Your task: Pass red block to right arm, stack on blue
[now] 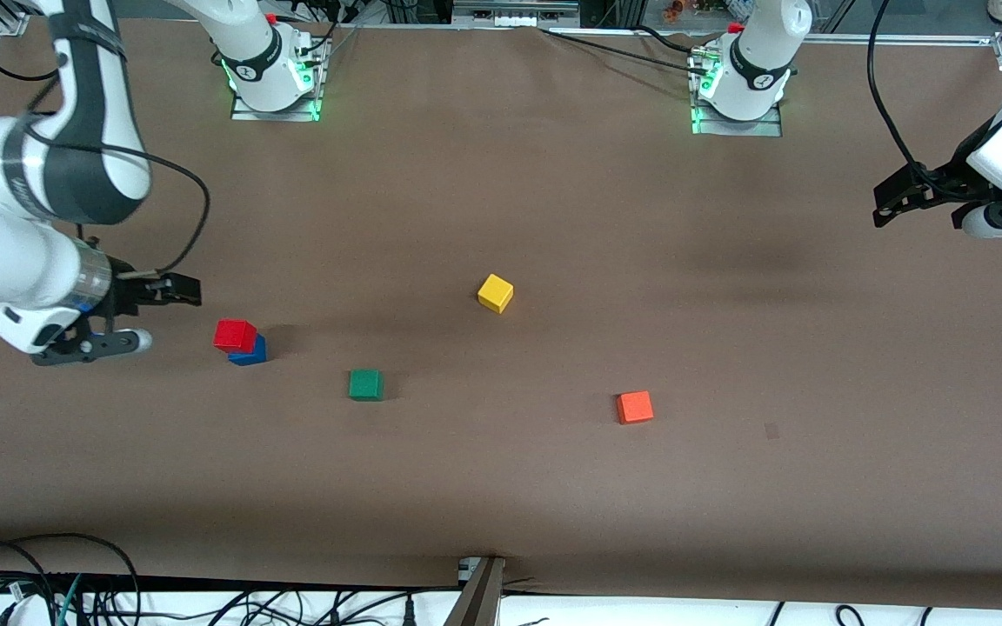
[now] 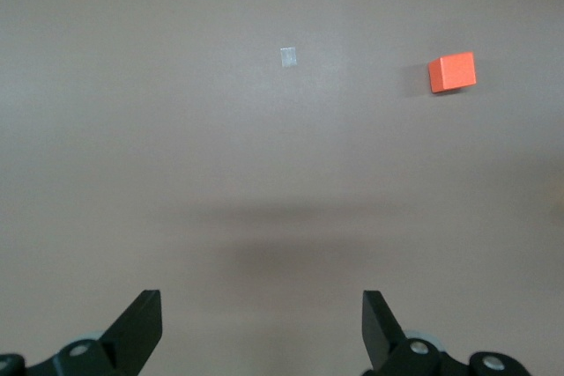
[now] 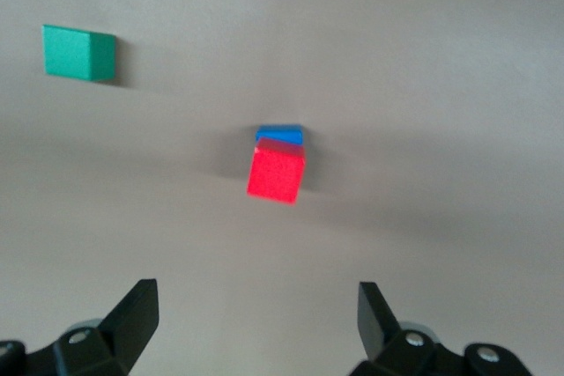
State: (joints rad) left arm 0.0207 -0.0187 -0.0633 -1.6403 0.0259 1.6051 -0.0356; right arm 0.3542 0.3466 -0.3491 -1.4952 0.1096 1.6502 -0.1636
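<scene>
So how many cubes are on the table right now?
5. The red cube sits on the blue one toward the right arm's end. The green is beside them, the yellow mid-table, the orange toward the left arm's end. None seem hidden.

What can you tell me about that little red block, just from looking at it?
The red block is a small deep-red cube with plain matte faces, the same size as the other cubes. It sits on top of the blue block, turned a little and shifted off centre, so part of the blue shows underneath. Only the blue block touches it. The stack stands toward the right arm's end of the brown table; the right hand is open and clear of it.
</scene>
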